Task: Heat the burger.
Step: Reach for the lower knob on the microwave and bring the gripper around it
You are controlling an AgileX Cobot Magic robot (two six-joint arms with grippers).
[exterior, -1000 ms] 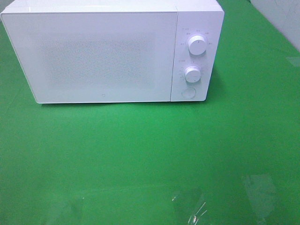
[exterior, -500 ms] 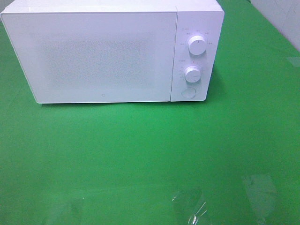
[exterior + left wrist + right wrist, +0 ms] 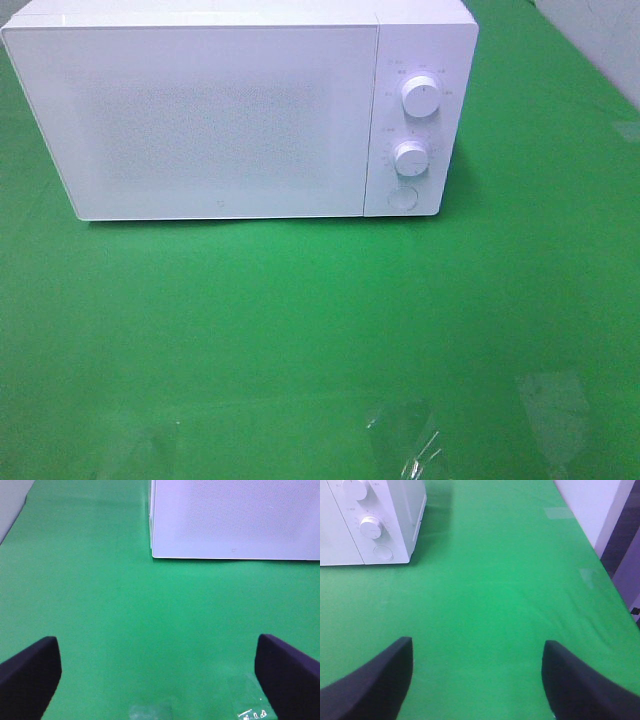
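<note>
The burger is out of view in every frame. A white microwave (image 3: 240, 110) stands at the back of the green table with its door shut; its corner shows in the left wrist view (image 3: 235, 520) and its dial panel in the right wrist view (image 3: 370, 525). Neither arm appears in the exterior high view. My left gripper (image 3: 157, 680) hovers open over bare green cloth, well short of the microwave door. My right gripper (image 3: 477, 680) is also open above the cloth, off to the side of the microwave's control panel, with nothing between its fingers.
Two dials (image 3: 421, 97) and a round button (image 3: 402, 198) sit on the microwave's right panel. Clear tape patches (image 3: 405, 445) lie on the green cloth (image 3: 300, 320) near the front edge. A pale wall (image 3: 590, 505) borders the table's right side.
</note>
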